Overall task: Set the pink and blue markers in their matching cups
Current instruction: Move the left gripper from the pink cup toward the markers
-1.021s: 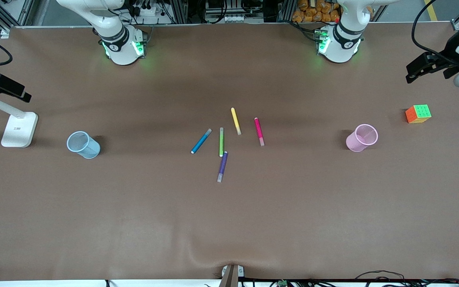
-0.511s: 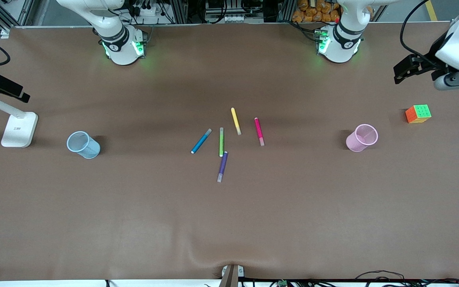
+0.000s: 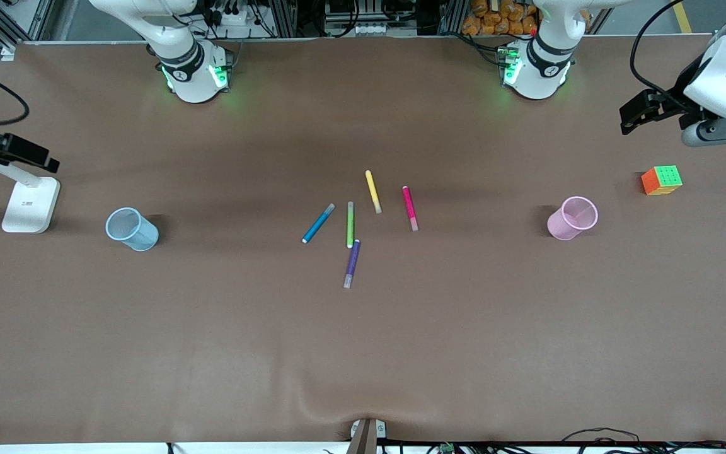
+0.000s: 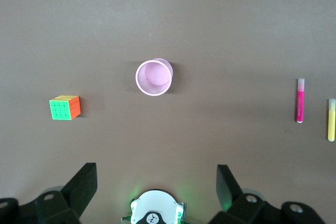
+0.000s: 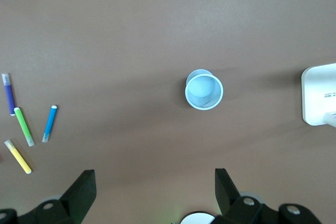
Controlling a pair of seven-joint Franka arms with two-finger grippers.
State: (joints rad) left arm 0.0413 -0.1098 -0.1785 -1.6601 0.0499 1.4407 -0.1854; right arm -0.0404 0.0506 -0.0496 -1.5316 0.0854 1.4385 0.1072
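The pink marker (image 3: 409, 208) and the blue marker (image 3: 318, 223) lie flat among other markers at the middle of the table. An upright pink cup (image 3: 571, 218) stands toward the left arm's end. An upright blue cup (image 3: 131, 229) stands toward the right arm's end. My left gripper (image 4: 156, 174) hangs open and empty high over the left arm's end, looking down on the pink cup (image 4: 154, 77) and pink marker (image 4: 300, 100). My right gripper (image 5: 153, 177) hangs open and empty high over the right arm's end, with the blue cup (image 5: 203, 89) and blue marker (image 5: 49, 123) below.
A green marker (image 3: 350, 224), a yellow marker (image 3: 373, 191) and a purple marker (image 3: 352, 263) lie close to the two task markers. A colourful puzzle cube (image 3: 661, 180) sits past the pink cup near the table's end. A white stand (image 3: 30, 203) rests beside the blue cup.
Both arms' wrists have shifted a little inward from the table's ends, the left one more. Markers, cups and cube have not moved. Both grippers stay open.
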